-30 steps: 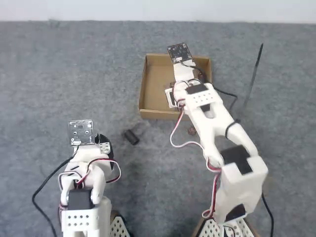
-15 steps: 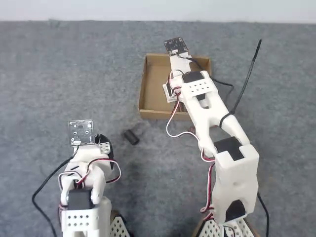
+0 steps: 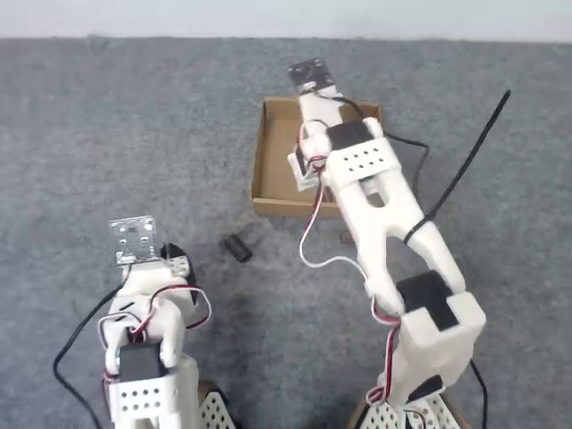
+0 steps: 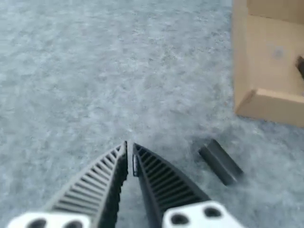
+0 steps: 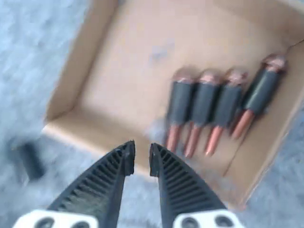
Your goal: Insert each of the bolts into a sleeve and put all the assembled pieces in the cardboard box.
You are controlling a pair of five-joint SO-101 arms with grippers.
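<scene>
Right gripper [image 5: 141, 149]: We find it above the near wall of the cardboard box [image 5: 71, 85]. Its jaws stand a narrow gap apart with nothing between them, which suits an arm carrying no load.
Assembled pieces [image 5: 216, 107]: Four bolts in dark sleeves lie side by side on the box floor, close to one wall. Packed in a row, they leave the rest of the floor free.
Loose sleeve [image 4: 221, 162]: It lies on its side on the grey carpet [image 4: 71, 71], near a box corner and apart from both grippers.
Left gripper [image 4: 129, 148]: It sits low over the carpet with its jaws together and empty. We judge it parked within reach of the sleeve.
Loose bolt [image 3: 344, 237]: A small object lies on the carpet beside the right arm. It is probably the last bolt, but it is too small to confirm.
Task state: We judge one assembly outstanding.
</scene>
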